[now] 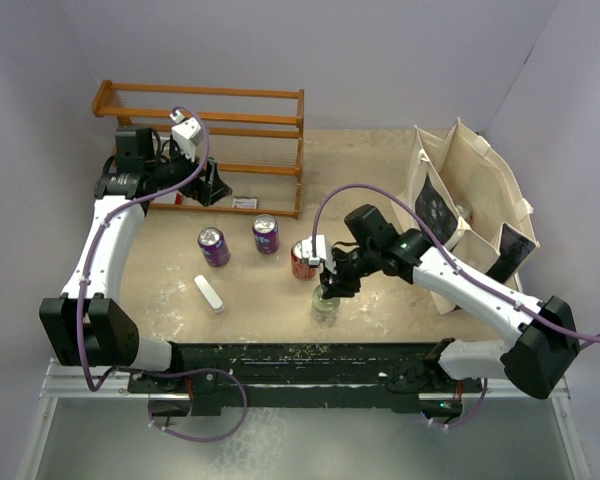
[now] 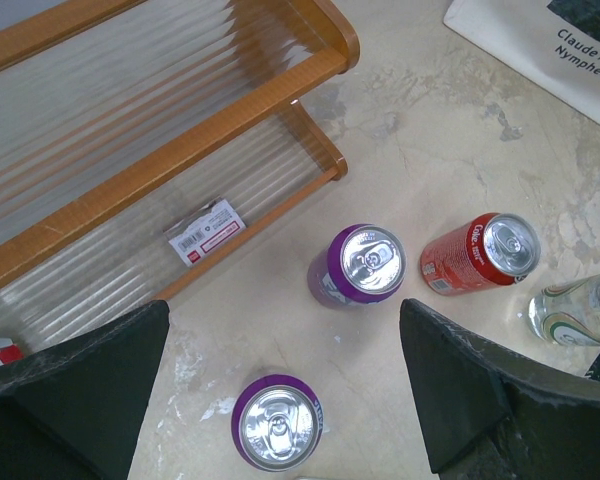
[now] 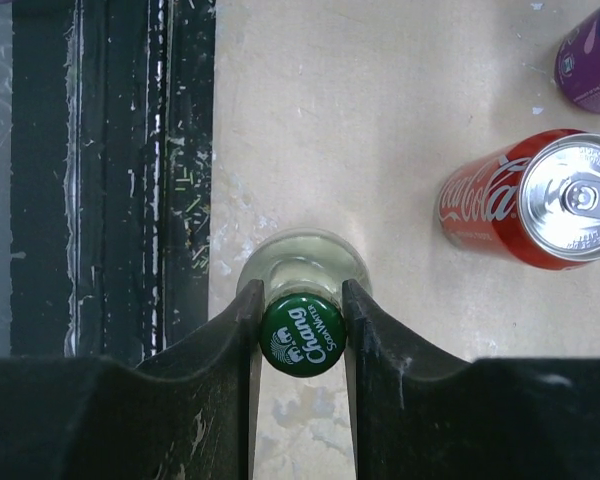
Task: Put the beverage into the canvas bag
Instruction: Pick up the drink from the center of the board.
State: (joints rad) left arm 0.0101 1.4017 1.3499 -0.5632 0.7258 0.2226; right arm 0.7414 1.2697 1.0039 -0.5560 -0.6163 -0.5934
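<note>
Right claw (image 3: 301,298) is pinching the bottle (image 3: 302,340) at its green cap, by the table's (image 3: 380,100) near edge; I am planning a straight lift (red can (image 3: 525,200) standing close).

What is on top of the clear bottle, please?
A green cap marked Chang sits on the clear bottle, and the right gripper touches it on both sides. The cap and the fingers cover most of the bottle's body.
</note>
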